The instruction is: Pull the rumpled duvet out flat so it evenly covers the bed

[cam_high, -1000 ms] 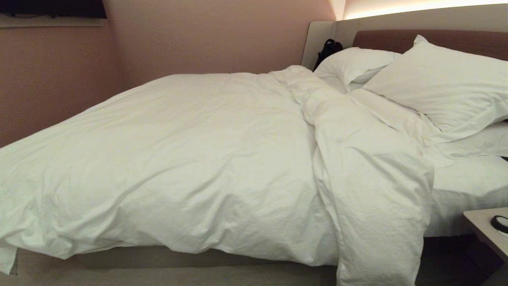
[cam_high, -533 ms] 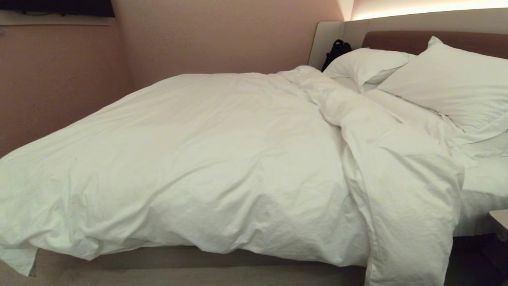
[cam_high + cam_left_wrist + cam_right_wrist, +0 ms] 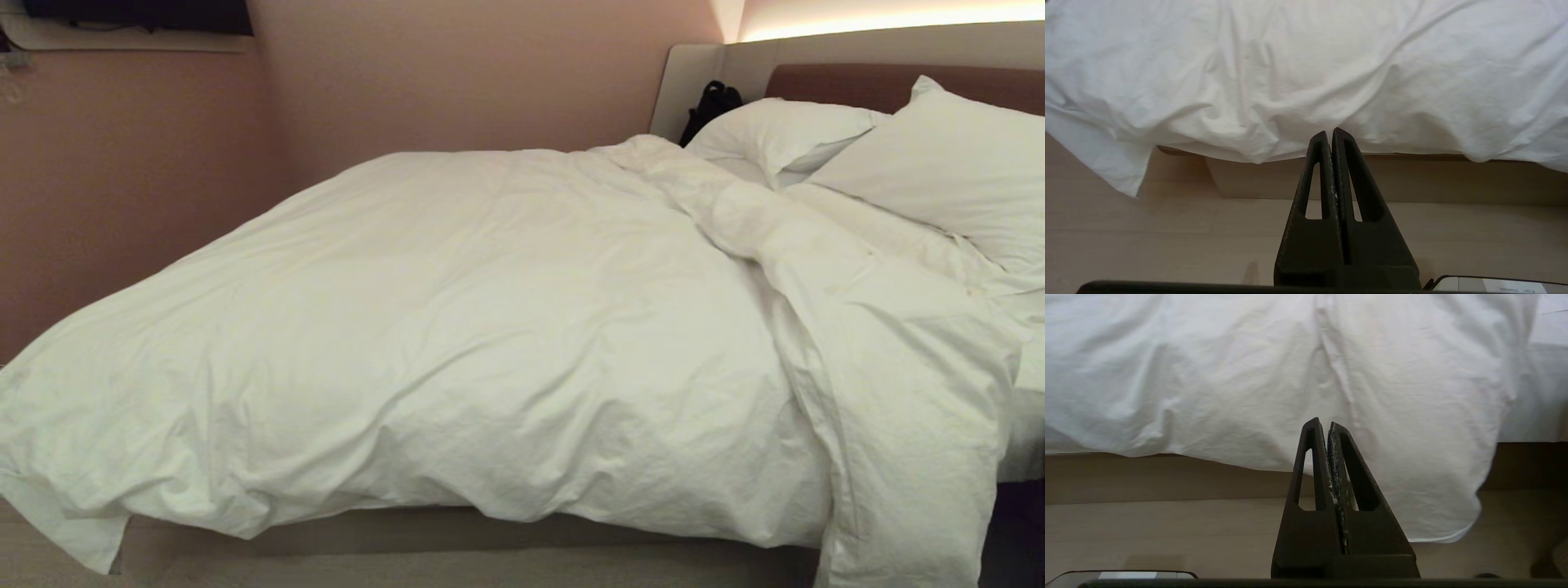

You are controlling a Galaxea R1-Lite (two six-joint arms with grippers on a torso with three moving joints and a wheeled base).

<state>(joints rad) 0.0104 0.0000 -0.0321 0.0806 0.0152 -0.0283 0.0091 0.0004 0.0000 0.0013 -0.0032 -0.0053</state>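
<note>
White cotton duvet (image 3: 490,343), rumpled, spread across the bed (image 3: 424,531); one fold bunched toward the pillows (image 3: 939,163) at the headboard end and spilling over the near side edge of the base. Left gripper (image 3: 1329,132) and right gripper (image 3: 1323,424): both clenched and empty, level before the overhanging duvet, apart from it.

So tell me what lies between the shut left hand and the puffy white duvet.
Only open air lies between the left hand and duvet, per the left wrist view.
</note>
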